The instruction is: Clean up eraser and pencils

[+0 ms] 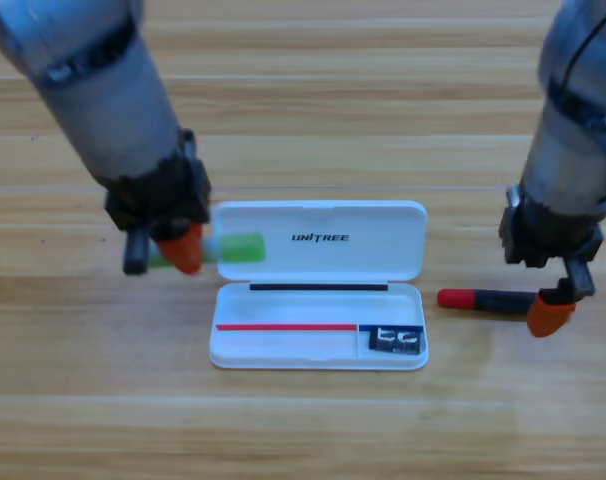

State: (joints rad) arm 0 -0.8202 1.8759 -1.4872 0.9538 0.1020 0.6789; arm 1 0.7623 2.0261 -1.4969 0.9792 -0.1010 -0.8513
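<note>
The light green pencil (240,247) lies level over the left edge of the white case's lid (383,240), with my left gripper (183,250) shut on its left part. The red-capped, black-barrelled pencil (483,299) lies on the table just right of the case. My right gripper (551,312) hangs at that pencil's black right end. The small dark eraser (396,340) sits inside the case's tray (283,345), in its right compartment.
The white case lies open in the middle of the wooden table (303,430), lid towards the back. Both grey arms come down from the upper corners on either side of it.
</note>
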